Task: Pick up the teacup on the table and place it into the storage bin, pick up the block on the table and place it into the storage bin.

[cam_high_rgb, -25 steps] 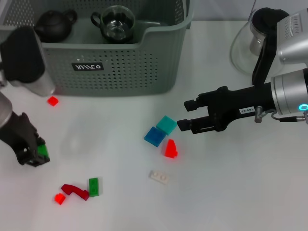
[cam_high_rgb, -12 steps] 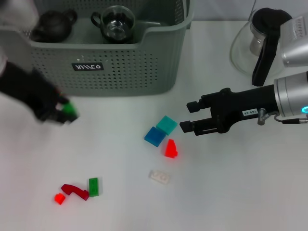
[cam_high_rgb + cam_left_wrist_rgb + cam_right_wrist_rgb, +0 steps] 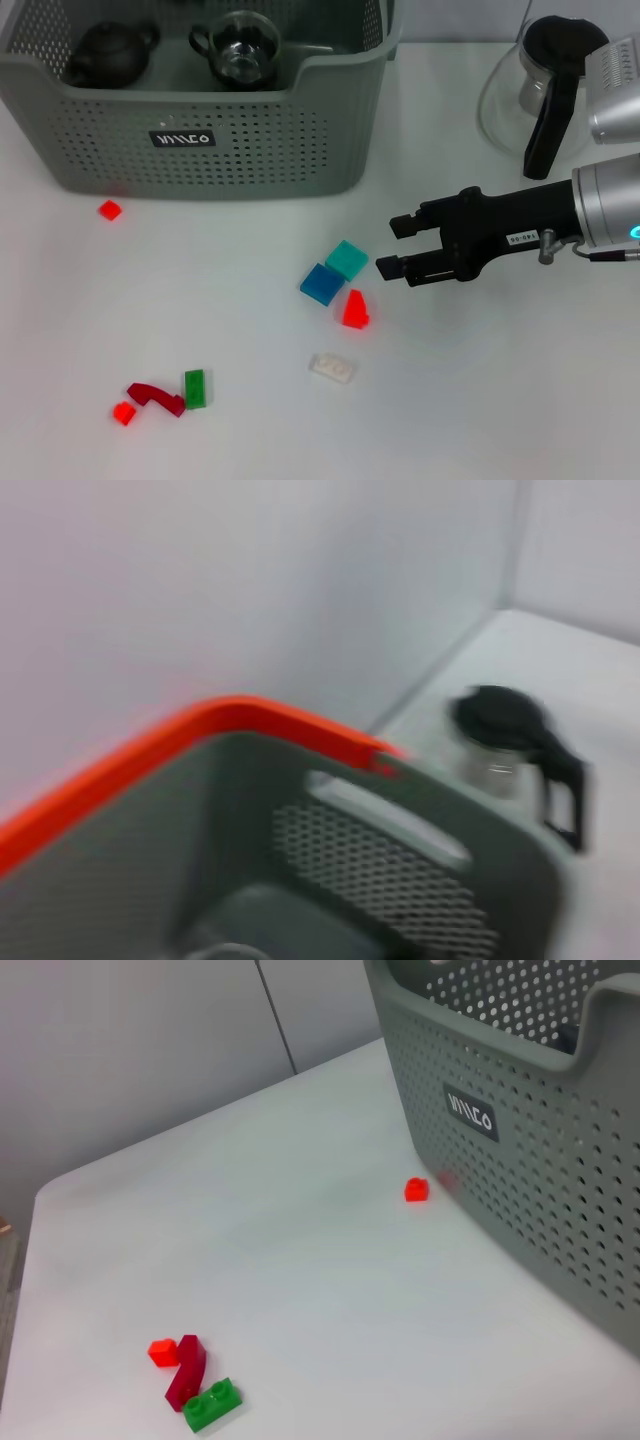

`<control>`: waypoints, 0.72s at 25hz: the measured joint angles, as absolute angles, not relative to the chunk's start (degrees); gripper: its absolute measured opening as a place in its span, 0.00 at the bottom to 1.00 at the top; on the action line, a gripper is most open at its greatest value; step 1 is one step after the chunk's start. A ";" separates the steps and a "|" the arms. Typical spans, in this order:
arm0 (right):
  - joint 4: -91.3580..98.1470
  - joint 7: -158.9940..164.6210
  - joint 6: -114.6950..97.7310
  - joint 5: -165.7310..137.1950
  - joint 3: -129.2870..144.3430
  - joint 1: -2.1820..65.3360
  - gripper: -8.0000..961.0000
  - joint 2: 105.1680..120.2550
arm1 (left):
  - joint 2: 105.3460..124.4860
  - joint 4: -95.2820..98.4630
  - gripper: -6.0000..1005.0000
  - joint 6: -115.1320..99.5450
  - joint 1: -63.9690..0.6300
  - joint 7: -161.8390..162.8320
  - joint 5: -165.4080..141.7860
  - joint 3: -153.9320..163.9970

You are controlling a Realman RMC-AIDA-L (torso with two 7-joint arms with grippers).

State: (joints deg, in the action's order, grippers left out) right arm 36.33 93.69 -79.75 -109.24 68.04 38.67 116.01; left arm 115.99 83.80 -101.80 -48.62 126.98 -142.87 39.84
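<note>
1. Grey-green plastic with many small holes forms the storage bin [image 3: 230,140]. A glass teacup [image 3: 240,45] already sits inside it, next to a dark teapot [image 3: 112,52], so the cup part of the task looks finished.
2. Blocks lie on the white table [image 3: 500,400] in front of the bin: a teal block [image 3: 346,260] touching a blue block [image 3: 322,284], with a red wedge [image 3: 353,310] just beside them.
3. Right gripper [image 3: 390,246] hovers just beside the teal block with its fingers spread and nothing between them, waiting idle.
4. Left gripper is not visible; its camera looks down over the bin, so whether it carries something I cannot tell.
</note>
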 joint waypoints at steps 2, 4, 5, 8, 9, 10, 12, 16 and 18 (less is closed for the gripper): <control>36.36 93.69 -79.77 -109.25 68.11 38.67 0.71 116.04 | 114.51 79.07 0.48 -96.14 -50.04 128.99 -145.35 42.78; 36.38 93.69 -79.77 -109.25 68.18 38.67 0.71 116.13 | 113.47 73.91 0.49 -90.43 -51.47 130.92 -148.38 45.95; 36.38 93.69 -79.76 -109.24 68.15 38.70 0.71 116.18 | 113.16 70.52 0.49 -86.52 -52.76 132.09 -150.90 47.59; 36.39 93.76 -79.79 -109.24 68.08 38.70 0.71 116.20 | 113.17 67.34 0.50 -83.80 -54.22 132.80 -153.79 48.14; 36.39 93.79 -79.79 -109.24 68.07 38.66 0.71 116.20 | 113.20 66.27 0.50 -83.03 -54.78 132.97 -154.90 48.16; 36.39 93.79 -79.79 -109.24 68.07 38.66 0.71 116.20 | 113.28 65.39 0.50 -82.34 -55.11 133.05 -155.85 48.17; 36.39 93.79 -79.80 -109.25 68.05 38.56 0.71 116.20 | 113.38 64.31 0.51 -81.29 -55.50 133.09 -157.15 48.17; 36.39 93.78 -79.80 -109.24 68.02 38.48 0.71 116.15 | 113.40 65.40 0.52 -81.44 -55.23 132.39 -157.33 48.17; 36.39 93.78 -79.80 -109.25 68.02 38.48 0.71 116.06 | 113.26 67.02 0.57 -83.04 -54.85 132.04 -157.11 48.08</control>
